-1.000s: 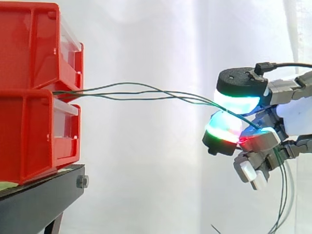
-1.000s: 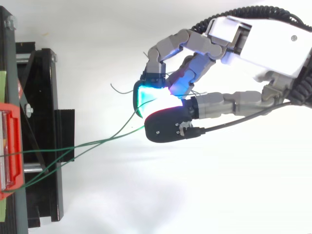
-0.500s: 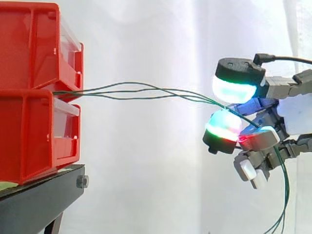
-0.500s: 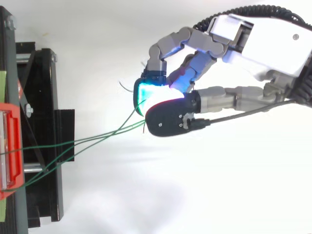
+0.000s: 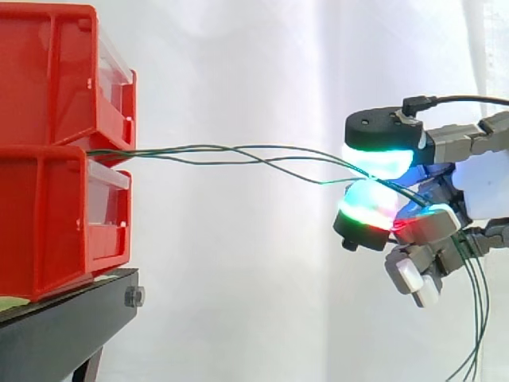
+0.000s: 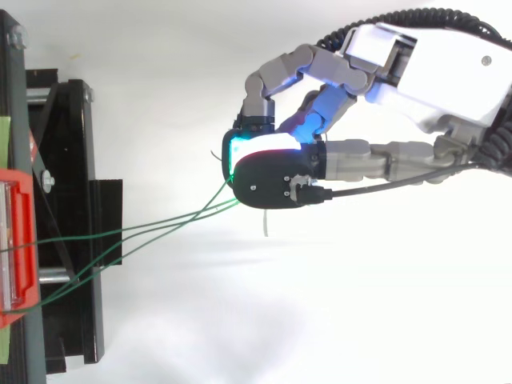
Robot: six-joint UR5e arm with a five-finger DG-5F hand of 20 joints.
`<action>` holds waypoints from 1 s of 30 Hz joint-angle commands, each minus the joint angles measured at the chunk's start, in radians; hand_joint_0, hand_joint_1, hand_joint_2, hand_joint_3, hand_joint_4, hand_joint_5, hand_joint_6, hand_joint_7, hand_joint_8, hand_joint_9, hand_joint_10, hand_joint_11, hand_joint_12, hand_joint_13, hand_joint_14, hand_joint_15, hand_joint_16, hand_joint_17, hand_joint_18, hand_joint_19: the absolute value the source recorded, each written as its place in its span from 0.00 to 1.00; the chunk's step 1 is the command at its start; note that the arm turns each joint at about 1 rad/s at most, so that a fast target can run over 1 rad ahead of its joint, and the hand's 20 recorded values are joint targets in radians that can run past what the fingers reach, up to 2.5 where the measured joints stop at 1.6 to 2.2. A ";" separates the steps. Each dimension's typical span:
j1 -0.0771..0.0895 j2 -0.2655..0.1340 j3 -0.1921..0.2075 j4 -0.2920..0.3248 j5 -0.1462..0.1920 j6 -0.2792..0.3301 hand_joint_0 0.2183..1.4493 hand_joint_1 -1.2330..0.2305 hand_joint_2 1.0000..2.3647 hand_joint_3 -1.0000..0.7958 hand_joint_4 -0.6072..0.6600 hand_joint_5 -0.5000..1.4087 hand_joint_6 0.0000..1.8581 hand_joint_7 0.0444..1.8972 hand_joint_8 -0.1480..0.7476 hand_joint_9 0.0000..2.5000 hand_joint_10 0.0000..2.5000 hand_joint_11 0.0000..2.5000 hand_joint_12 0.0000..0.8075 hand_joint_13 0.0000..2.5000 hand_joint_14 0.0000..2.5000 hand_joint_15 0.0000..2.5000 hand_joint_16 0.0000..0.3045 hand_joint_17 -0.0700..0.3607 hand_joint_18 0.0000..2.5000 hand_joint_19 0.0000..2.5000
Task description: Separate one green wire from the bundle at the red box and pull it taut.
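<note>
Three thin green wires (image 5: 238, 153) come out between the two stacked red bins (image 5: 48, 79) at the left and run right to my hand (image 5: 445, 191). From above, the wires (image 6: 160, 228) fan out at the bin (image 6: 16, 240) and meet under the thumb. The thumb's cyan pad (image 5: 380, 161) sits pressed down over a finger's green-and-red pad (image 5: 366, 208), and the wires pass between them. I cannot tell how many wires are caught in the pinch. Behind the hand, the wires' loose ends (image 5: 475, 318) hang down. The span sags slightly.
The red bins rest on a black stand (image 5: 71, 318), which in the top view is a dark frame (image 6: 64, 160) along the left edge. A white curtain hangs behind. The hand's other fingers (image 5: 413, 274) curl below the pinch.
The thumb rose slightly and has now come down onto the finger pad, closing the gap over the wires. The wires between bin and hand have shifted a little.
</note>
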 commanded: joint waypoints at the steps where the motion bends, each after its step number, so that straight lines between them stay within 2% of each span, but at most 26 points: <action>1: 0.000 0.000 0.000 0.003 0.000 -0.002 0.32 0.36 0.01 0.51 0.56 0.18 0.49 0.56 0.51 0.51 0.01 0.54 0.53 0.39 0.01 0.32 0.20 0.48 0.32 0.31; 15: 0.000 -0.003 0.000 0.003 0.000 -0.003 0.34 0.29 0.01 0.44 0.56 0.17 0.49 0.54 0.47 0.49 0.01 0.55 0.48 0.37 0.01 0.33 0.18 0.44 0.30 0.32; 23: 0.003 -0.003 0.000 0.003 0.002 -0.003 0.32 0.35 0.01 0.37 0.58 0.17 0.49 0.52 0.47 0.49 0.01 0.54 0.47 0.37 0.01 0.32 0.18 0.44 0.30 0.31; 27: 0.006 0.000 0.000 0.003 0.003 0.000 0.31 0.37 0.01 0.36 0.58 0.17 0.49 0.50 0.46 0.49 0.01 0.54 0.48 0.37 0.01 0.32 0.18 0.44 0.30 0.31; 30: 0.006 0.000 0.000 0.003 0.011 0.000 0.31 0.37 0.01 0.37 0.57 0.17 0.48 0.54 0.46 0.49 0.01 0.54 0.48 0.37 0.01 0.32 0.17 0.44 0.30 0.31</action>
